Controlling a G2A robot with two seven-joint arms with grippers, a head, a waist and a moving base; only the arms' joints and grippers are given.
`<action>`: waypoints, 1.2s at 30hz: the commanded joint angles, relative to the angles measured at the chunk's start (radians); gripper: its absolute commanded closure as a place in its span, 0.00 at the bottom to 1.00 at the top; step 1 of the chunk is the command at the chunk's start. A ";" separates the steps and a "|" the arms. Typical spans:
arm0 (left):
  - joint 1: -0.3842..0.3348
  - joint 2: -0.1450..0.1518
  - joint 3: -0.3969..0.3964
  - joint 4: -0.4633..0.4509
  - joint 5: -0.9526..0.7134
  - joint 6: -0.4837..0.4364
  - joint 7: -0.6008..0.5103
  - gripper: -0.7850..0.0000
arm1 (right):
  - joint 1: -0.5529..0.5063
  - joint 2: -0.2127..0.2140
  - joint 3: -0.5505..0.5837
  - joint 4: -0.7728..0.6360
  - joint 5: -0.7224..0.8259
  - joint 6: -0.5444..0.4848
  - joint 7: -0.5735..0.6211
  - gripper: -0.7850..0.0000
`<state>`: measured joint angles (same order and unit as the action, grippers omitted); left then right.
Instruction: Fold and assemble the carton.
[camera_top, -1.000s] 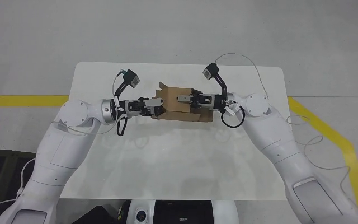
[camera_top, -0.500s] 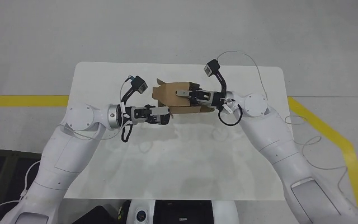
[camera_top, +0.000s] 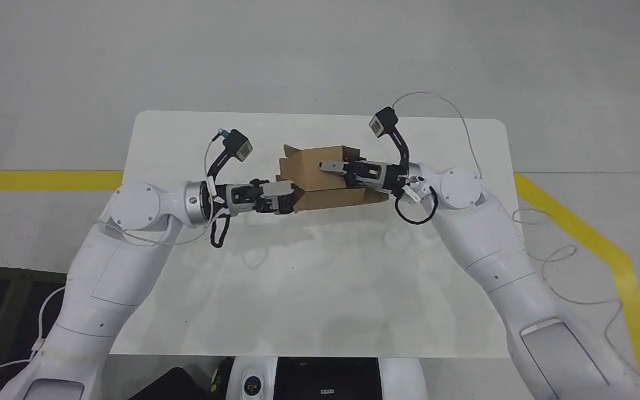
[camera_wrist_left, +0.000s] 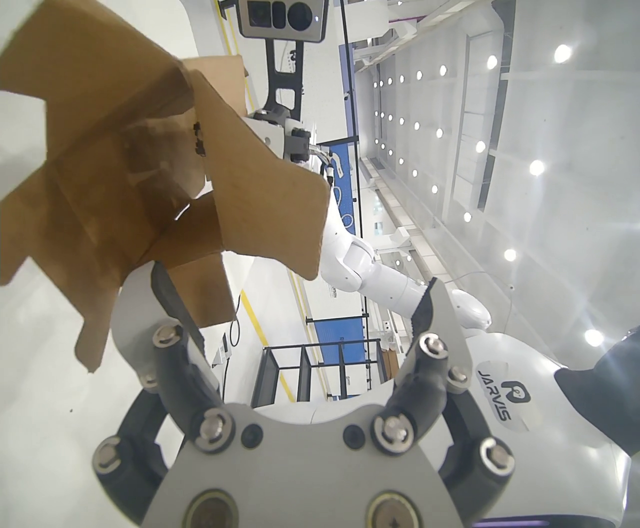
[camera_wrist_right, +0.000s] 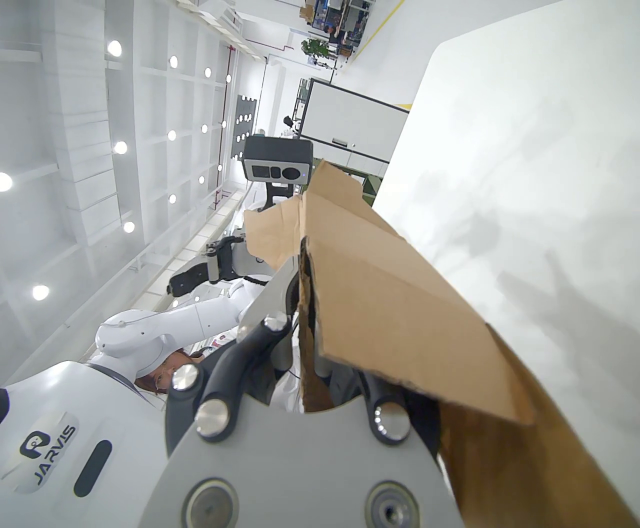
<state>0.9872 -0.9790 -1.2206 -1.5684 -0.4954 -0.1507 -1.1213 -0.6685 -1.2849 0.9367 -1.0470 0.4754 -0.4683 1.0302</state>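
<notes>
The brown carton (camera_top: 325, 172) is held off the white table (camera_top: 300, 290) at the middle back, partly opened, with flaps sticking out at its left end. My right gripper (camera_top: 343, 172) is shut on the carton's wall from the right; in the right wrist view the cardboard (camera_wrist_right: 395, 310) runs between the fingers (camera_wrist_right: 272, 295) and hides the far one. My left gripper (camera_top: 288, 194) is open at the carton's lower left corner. In the left wrist view the carton (camera_wrist_left: 120, 170) hangs just past my left gripper (camera_wrist_left: 295, 305), one flap beside a finger (camera_wrist_left: 167, 295).
The table's near half and both of its ends are bare white surface. Yellow floor tape runs past the table on the left and right.
My left gripper pulled away from the carton's left end toward the near side, then came back up to its lower left corner. The right gripper kept its hold and the carton shifted slightly.
</notes>
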 joint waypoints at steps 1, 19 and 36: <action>0.004 0.002 -0.013 0.009 0.006 0.000 0.002 0.00 | -0.003 0.002 0.006 -0.006 -0.001 0.001 0.011 1.00; 0.060 0.015 -0.043 0.001 0.120 -0.026 0.018 0.00 | -0.033 0.012 0.058 -0.062 -0.005 0.011 0.012 1.00; 0.059 0.015 -0.021 0.085 0.223 -0.051 0.059 0.00 | -0.036 0.028 0.127 -0.113 0.024 0.027 0.055 1.00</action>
<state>1.0492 -0.9636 -1.2466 -1.4898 -0.2779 -0.2019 -1.0638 -0.7035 -1.2572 1.0622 -1.1549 0.4973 -0.4426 1.0843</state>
